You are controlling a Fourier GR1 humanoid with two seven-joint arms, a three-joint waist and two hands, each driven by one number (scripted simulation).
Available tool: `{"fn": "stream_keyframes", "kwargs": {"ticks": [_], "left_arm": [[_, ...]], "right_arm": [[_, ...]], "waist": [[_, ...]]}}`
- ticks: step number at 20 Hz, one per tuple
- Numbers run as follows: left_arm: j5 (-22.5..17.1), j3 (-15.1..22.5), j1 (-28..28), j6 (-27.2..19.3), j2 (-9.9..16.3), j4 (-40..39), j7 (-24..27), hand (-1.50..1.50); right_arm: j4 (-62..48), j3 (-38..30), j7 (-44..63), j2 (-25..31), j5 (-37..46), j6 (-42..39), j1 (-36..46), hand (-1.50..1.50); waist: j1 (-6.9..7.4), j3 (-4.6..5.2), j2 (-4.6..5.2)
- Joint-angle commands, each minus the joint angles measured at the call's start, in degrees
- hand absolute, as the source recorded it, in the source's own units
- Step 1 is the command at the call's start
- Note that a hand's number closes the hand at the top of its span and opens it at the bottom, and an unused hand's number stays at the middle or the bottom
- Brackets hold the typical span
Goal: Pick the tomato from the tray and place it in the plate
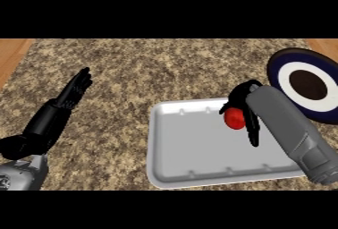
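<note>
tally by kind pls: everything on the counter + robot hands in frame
Tomato: 1, red, with the right robot hand curled round it, over the tray
Tray: 1, white
Plate: 1, dark blue with a white ring, at the right edge
Robot hands: 2; the left robot hand rests open at the left
Total: 5

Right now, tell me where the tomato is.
In the head view the tomato is at the right, in the curled fingers of the right hand, over the upper right corner of the tray and left of the plate.
</note>
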State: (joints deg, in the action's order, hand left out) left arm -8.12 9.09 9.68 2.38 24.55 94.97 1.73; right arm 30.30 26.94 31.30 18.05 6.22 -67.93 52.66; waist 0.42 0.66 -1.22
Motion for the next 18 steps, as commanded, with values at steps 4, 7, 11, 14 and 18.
{"fn": "stream_keyframes", "kwargs": {"ticks": [4,7,11,14,18], "left_arm": [[2.1,0.4,0.6,-1.1,-1.6,0.2,-1.2,0.00],[0.8,-1.2,1.5,-0.2,-1.1,1.0,-1.5,0.00],[0.5,-2.7,-0.8,1.8,0.4,-0.1,0.8,0.00],[1.7,-1.0,-0.1,0.8,-1.4,0.3,0.2,0.00],[2.1,-0.8,0.7,0.6,-2.2,0.6,-1.3,0.00]], "right_arm": [[0.2,2.4,1.6,-3.0,1.4,-3.8,-5.0,-1.50],[2.9,2.7,1.3,-0.8,1.3,-5.5,-6.6,-1.50],[8.9,4.4,2.8,-2.0,1.9,-2.4,-12.0,-1.50],[12.0,5.2,-2.8,0.2,1.7,-6.5,-12.1,1.50],[16.8,4.3,-3.7,0.2,2.4,-3.8,-12.7,1.50]], "waist": [[-0.23,-0.68,1.20],[-0.48,-0.67,1.11],[-1.00,-0.62,0.81],[-0.21,-0.71,1.23],[-0.29,-0.70,1.11]]}}
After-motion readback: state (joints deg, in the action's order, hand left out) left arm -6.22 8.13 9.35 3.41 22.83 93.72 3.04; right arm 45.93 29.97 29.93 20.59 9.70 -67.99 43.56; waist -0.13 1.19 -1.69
